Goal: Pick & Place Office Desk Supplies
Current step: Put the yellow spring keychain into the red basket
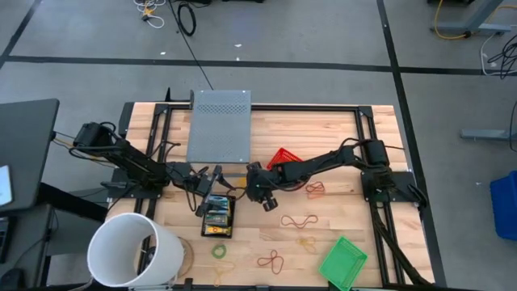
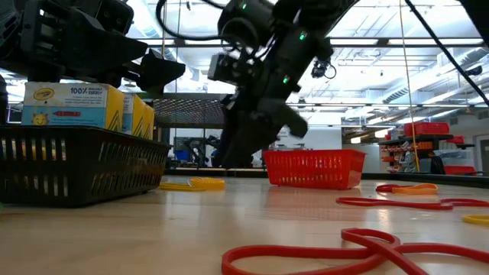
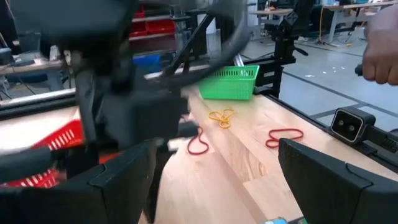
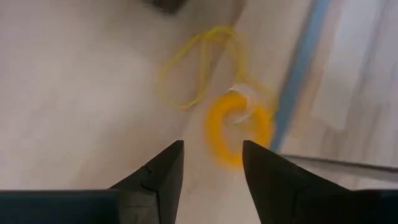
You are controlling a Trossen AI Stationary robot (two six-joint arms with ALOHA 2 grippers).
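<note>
Yellow-and-green crayon boxes stand in a black mesh basket near the table's front left. Rubber bands lie loose on the wood: red, orange and yellow. A thick yellow-orange ring lies beside the yellow band. My right gripper hangs open over the table's middle, slanting down, the ring just beyond its fingertips. Nothing is between its fingers. My left gripper is wide open and level, just behind the black basket.
A white bucket lies at the near left corner. A red basket sits behind the right gripper, a green basket at the near right. A grey perforated box stands at the back. A person's hand shows beyond the table.
</note>
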